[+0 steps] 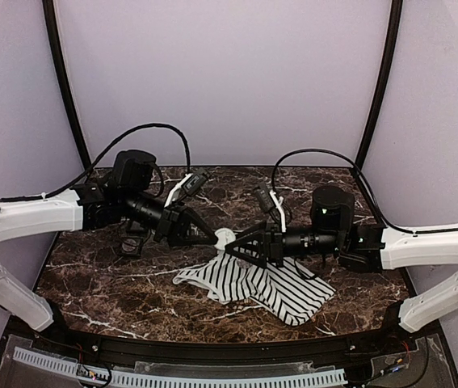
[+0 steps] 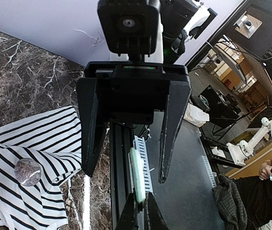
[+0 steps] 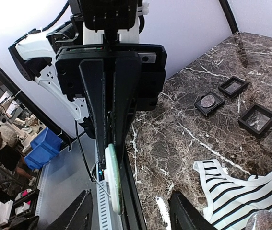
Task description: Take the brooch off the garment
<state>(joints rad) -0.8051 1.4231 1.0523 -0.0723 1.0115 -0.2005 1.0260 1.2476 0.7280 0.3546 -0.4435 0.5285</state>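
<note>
Looks like a mid-air hand-over: the left tool [image 2: 140,201] pinches a pale disc [image 2: 138,177] between the spread right tool [image 3: 130,206], which must close squarely, while a grey brooch [image 2: 28,171] sits on the striped garment [image 2: 40,139] on the surface [image 1: 132,283].

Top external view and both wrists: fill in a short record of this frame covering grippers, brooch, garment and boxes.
left gripper: shut on a pale disc, seen edge-on
right gripper: open, facing the left one, clear of the disc
garment: crumpled on the table, below both grippers
brooch: round, grey, sitting on the garment
black boxes: three on the table beyond the garment; one holds a round piece
</note>
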